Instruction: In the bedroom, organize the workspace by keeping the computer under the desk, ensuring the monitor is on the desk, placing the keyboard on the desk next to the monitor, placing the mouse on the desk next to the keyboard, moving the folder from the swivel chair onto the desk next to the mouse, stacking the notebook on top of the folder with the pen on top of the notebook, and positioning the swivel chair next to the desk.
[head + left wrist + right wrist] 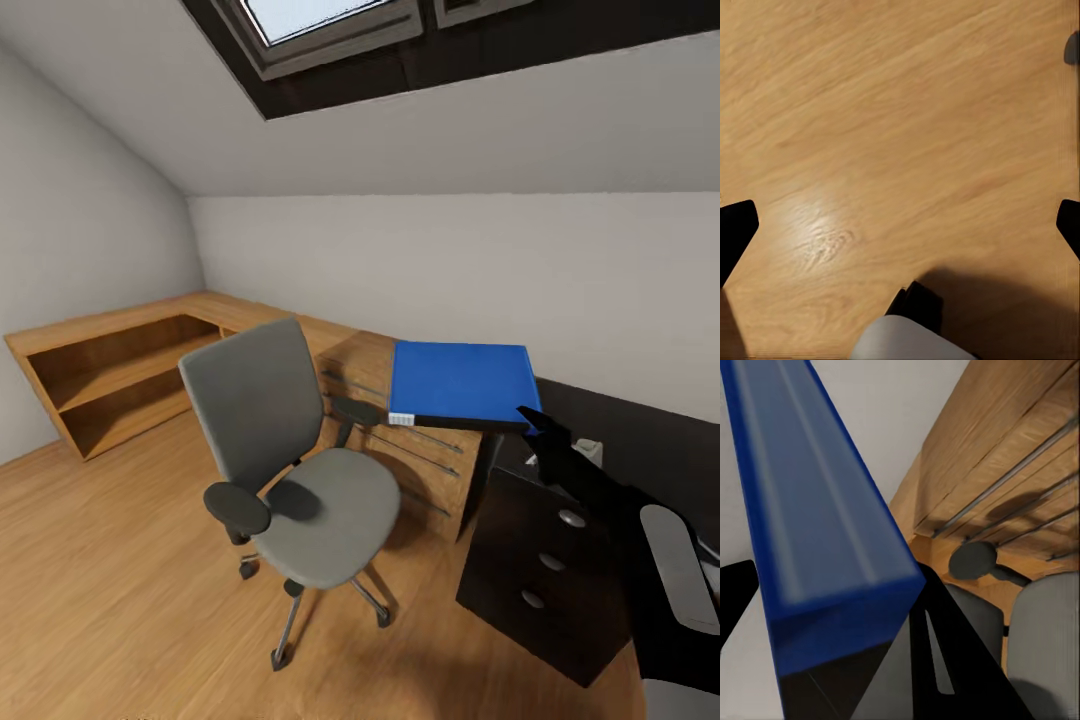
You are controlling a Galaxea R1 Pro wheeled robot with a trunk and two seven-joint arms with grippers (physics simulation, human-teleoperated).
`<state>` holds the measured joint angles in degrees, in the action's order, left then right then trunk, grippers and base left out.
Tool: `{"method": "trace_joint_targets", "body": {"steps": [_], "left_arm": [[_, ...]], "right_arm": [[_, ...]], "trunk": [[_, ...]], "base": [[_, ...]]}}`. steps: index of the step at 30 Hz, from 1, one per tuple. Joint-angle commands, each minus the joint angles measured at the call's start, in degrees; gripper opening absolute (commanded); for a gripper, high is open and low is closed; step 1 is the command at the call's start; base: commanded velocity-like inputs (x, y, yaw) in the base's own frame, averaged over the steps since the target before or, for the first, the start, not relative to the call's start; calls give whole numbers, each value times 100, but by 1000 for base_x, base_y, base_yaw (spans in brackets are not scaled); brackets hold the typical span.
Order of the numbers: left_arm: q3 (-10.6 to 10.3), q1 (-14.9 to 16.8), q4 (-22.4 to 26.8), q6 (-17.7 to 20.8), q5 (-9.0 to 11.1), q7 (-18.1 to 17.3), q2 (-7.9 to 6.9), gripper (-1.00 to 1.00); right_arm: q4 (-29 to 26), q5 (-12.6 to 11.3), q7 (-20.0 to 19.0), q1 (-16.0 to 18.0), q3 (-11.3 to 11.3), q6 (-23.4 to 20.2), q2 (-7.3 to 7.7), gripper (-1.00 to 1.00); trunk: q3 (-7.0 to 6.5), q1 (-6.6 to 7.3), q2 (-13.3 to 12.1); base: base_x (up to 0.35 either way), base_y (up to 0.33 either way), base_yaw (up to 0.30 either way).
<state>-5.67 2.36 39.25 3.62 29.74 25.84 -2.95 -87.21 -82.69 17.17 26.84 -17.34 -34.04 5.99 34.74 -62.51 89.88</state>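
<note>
Right gripper point(532, 425): fingers clamped on blue folder point(460, 383), held flat in the air at right | Left gripper point(900, 225): fingers apart over wood floor point(885, 112) | Chair point(295, 470): empty, left of folder | Desk point(400, 420): beyond, against far wall

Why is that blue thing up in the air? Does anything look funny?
The flat blue folder is not resting on furniture: the right gripper holds it by one corner, raised above the wooden drawer unit. The grey swivel chair stands upright with a bare seat. Nothing looks spilled or broken.
</note>
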Motion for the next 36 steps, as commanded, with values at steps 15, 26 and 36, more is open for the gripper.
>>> {"method": "trace_joint_targets", "body": {"steps": [15,26,36], "left_arm": [[-37,1,-477,-178,-725,70,87,100],[-101,1,-1668,-966,-1372,-87,295,100],[-101,1,-1693,-993,-1427,-174,296,100]], "right_arm": [[138,-92,58,5,3,-18,-3,-100],[192,-105,51,5,8,-10,-10,-100],[257,-107,39,5,17,2,-19,-100]], "trunk": [[-257,334,-600],[-453,576,-1041],[-633,795,-1442]], "base": [[-81,0,-230],[0,0,-12],[0,0,0]]}}
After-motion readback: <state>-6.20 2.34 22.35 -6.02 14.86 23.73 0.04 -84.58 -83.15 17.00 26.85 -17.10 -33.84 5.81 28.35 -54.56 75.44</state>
